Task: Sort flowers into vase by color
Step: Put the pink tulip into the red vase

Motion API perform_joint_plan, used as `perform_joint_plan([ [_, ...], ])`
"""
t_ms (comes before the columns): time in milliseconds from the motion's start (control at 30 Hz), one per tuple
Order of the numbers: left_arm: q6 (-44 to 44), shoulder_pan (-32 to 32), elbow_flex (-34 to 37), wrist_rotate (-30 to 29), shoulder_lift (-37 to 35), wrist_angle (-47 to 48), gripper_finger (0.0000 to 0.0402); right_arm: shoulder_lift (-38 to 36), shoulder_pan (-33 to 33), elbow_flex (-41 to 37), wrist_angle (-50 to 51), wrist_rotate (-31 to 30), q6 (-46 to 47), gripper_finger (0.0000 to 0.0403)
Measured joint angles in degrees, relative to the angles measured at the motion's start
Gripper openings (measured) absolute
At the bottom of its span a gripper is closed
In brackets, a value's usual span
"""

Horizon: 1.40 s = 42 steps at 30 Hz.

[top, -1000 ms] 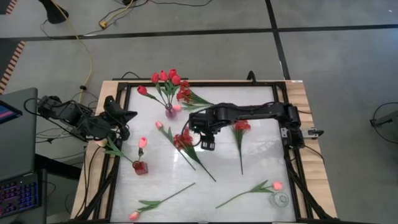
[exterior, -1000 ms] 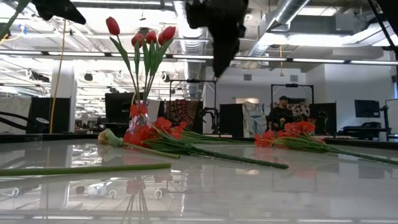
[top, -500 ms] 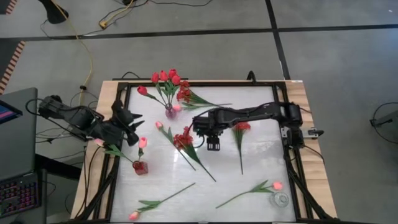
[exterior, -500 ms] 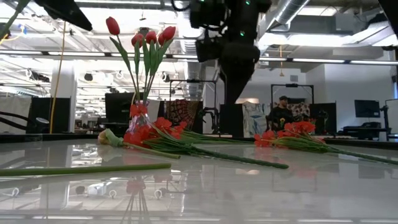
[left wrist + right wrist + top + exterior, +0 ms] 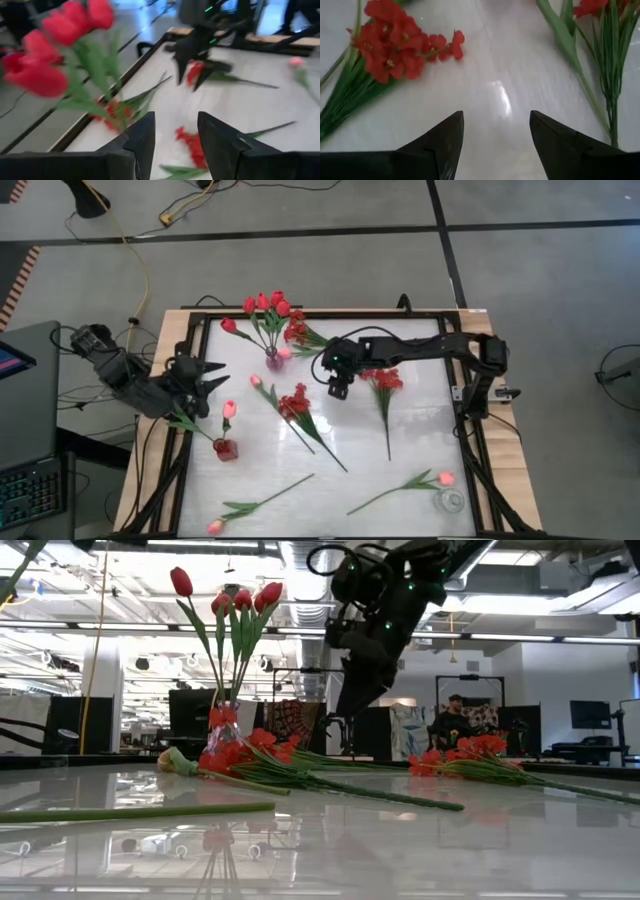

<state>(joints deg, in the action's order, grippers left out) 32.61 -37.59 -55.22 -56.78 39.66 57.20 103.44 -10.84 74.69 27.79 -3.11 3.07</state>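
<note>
The right arm had swung back toward the vase of red tulips (image 5: pixel 268 315) since a second earlier, so the right gripper (image 5: pixel 340 388) hung just right of that vase above the table (image 5: pixel 400 470), jaws wide open and empty, between two red blossom sprays (image 5: pixel 395 47). The left gripper (image 5: pixel 205 375) had shifted at the table's left edge, left of the vase, its jaws now parted and holding nothing. Two pink tulips (image 5: pixel 229 410) stood in the small red vase (image 5: pixel 226 449) below it, and the other flowers lay unmoved.
</note>
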Motion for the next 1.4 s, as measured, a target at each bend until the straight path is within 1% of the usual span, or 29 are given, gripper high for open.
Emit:
perform_joint_plan([
  [100, -2.4, -1.7, 0.0, 1.0, 0.2, -2.1, 0.0137, 0.6, -0.5, -0.5, -0.8, 0.1, -0.6, 0.0255],
  [200, -2.9, -2.6, 0.0, 1.0, 0.4, -2.9, 0.0137, 1.0, -0.8, -0.5, -1.9, 0.2, -0.7, 0.0255],
  [300, -3.1, -2.9, 0.5, 0.8, 0.5, -4.0, 0.0137, 2.5, -0.9, -0.3, -6.3, 0.9, -2.9, 0.0255],
  [400, -5.8, -2.9, 4.1, 0.1, 0.0, -9.0, 0.0137, 4.7, -1.0, -0.6, -7.4, 1.7, -4.4, 0.0255],
  [467, -7.7, -2.9, 6.4, 0.6, -0.7, -10.6, 0.0137, 6.0, -1.3, -0.5, -8.6, 1.6, -5.4, 0.0255],
  [667, -9.6, -2.8, 8.9, 0.5, -4.9, -13.9, 0.0137, 9.1, -4.0, -0.5, -12.0, 1.4, -8.4, 0.0255],
  [733, -11.2, -2.8, 9.9, 0.7, -6.4, -16.1, 0.0137, 9.3, -5.4, -0.5, -10.9, 1.2, -9.0, 0.0255],
  [800, -13.6, -2.5, 11.0, 1.1, -8.1, -18.7, 0.0137, 9.2, -6.8, -0.5, -11.8, 1.2, -9.2, 0.0255],
  [900, -16.2, -1.8, 12.9, 2.9, -10.3, -21.3, 0.0137, 8.8, -9.0, -0.4, -11.8, 1.7, -9.9, 0.0255],
  [1100, -18.1, 0.5, 15.2, 3.9, -13.3, -22.6, 0.0137, 9.3, -13.3, -0.4, -12.1, 7.5, -12.7, 0.0255],
  [1267, -18.6, 2.4, 17.1, 5.3, -15.2, -22.7, 0.0137, 9.3, -15.8, -0.5, -12.1, 8.8, -14.1, 0.0255],
  [1367, -18.7, 3.2, 17.2, 6.0, -15.5, -22.6, 0.0137, 9.3, -16.8, -0.5, -13.0, 12.9, -14.6, 0.0255],
  [1400, -19.2, 3.3, 17.2, 6.0, -15.5, -22.6, 0.0137, 9.3, -16.9, -0.5, -13.2, 13.3, -15.3, 0.0255],
])
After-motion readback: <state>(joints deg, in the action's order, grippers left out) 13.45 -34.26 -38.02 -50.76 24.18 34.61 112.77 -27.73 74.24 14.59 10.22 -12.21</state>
